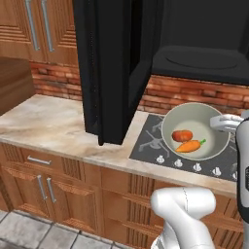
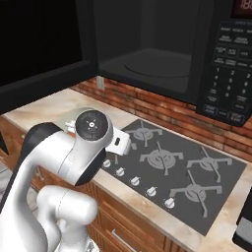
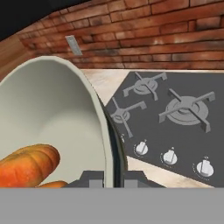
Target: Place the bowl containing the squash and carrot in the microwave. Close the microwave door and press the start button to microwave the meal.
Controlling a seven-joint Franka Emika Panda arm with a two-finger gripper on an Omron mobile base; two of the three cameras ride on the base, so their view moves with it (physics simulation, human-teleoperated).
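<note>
The microwave [image 2: 147, 54] hung over the brick wall [image 3: 144, 35], its dark cavity open toward the stove. Its keypad panel [image 2: 230, 74] sat at about two o'clock in the right base view. The microwave door [image 1: 109, 68] stood swung wide open, a tall black slab reaching down toward the counter [image 1: 48, 121] at ten o'clock from the bowl in the left base view.

Below the cavity lay the grey cooktop [image 2: 182, 172] with its burner grates and a row of white knobs [image 3: 170, 156] along the front edge.

The bowl [image 1: 195, 131] was held up over the cooktop's near left corner, below and in front of the microwave opening. In the hand view its pale rim rose from six o'clock and curved away to eleven o'clock, with the gripper [image 3: 107, 178] clamped on that rim, one finger inside the wall and one outside.

Inside the bowl, the squash [image 1: 182, 135] rested near the middle. The carrot [image 1: 190, 145] lay just beside it at about five o'clock, green tip pointing toward three o'clock in the left base view. In the hand view the squash sat at about nine o'clock from the fingertips.
</note>
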